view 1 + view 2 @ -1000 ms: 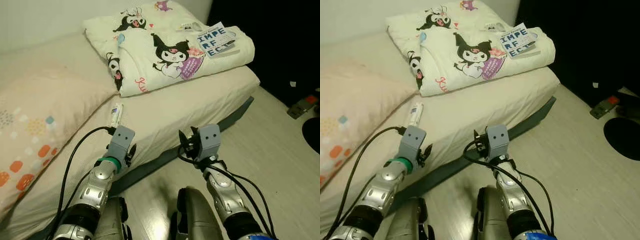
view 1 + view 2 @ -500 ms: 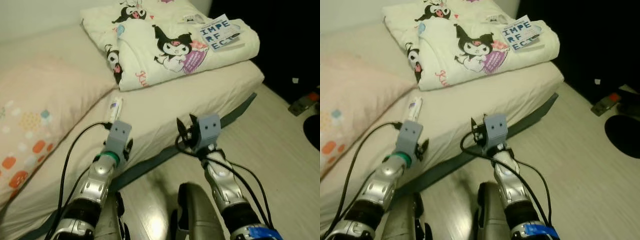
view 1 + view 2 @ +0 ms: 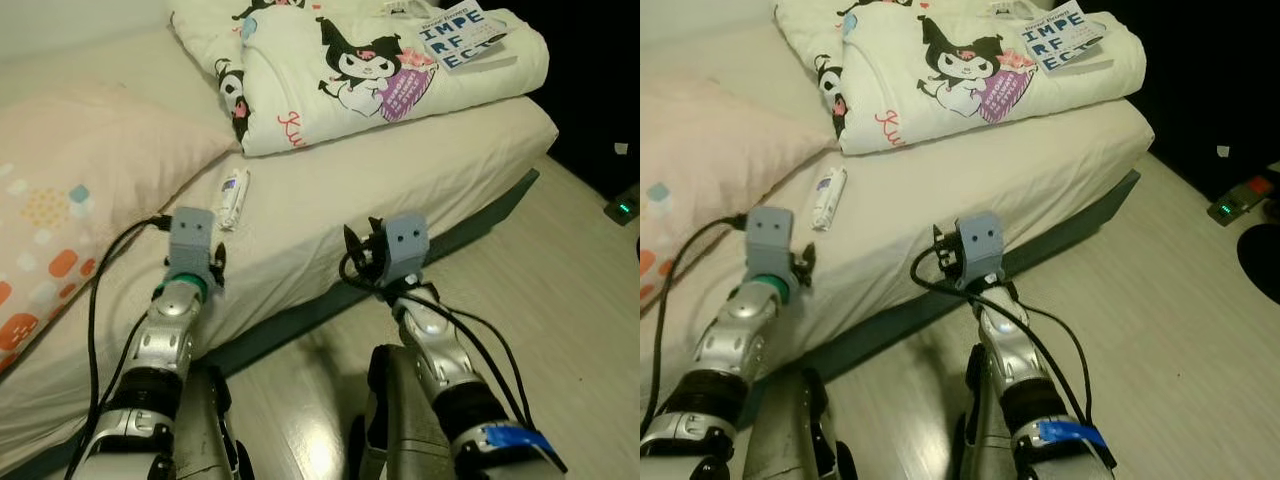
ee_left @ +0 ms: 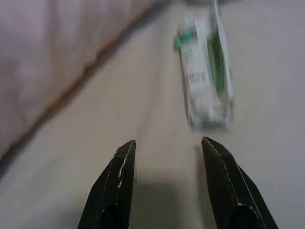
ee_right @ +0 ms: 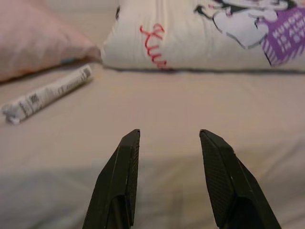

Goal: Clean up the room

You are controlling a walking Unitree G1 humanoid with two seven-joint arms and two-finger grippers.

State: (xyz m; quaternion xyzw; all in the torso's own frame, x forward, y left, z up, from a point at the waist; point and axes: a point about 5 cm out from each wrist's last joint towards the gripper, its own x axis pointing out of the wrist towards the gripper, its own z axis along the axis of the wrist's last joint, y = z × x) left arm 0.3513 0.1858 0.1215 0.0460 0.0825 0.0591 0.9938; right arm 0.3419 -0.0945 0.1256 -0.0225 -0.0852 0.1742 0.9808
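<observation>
A small white tube [image 3: 233, 196] with green print lies on the beige sheet of the bed [image 3: 330, 200], beside a pink patterned pillow [image 3: 70, 190]. My left gripper [image 4: 167, 142] is open just above the sheet, a short way from the tube [image 4: 207, 81], which lies slightly to one side of its fingers. My right gripper [image 5: 169, 131] is open and empty at the bed's edge, facing the folded cartoon-print blanket [image 3: 370, 70]. The tube [image 5: 47, 93] lies off to its side. A book [image 3: 462, 35] rests on the blanket.
The bed's dark base [image 3: 480, 225] runs diagonally in front of me. Pale wooden floor [image 3: 560, 290] spreads to the right. A dark device with a green light [image 3: 622, 208] lies on the floor at the far right. My own legs stand below.
The whole view has shifted as I moved nearer the bed. My left arm has swung to the left, over the sheet near the tube. Both grippers remain open.
</observation>
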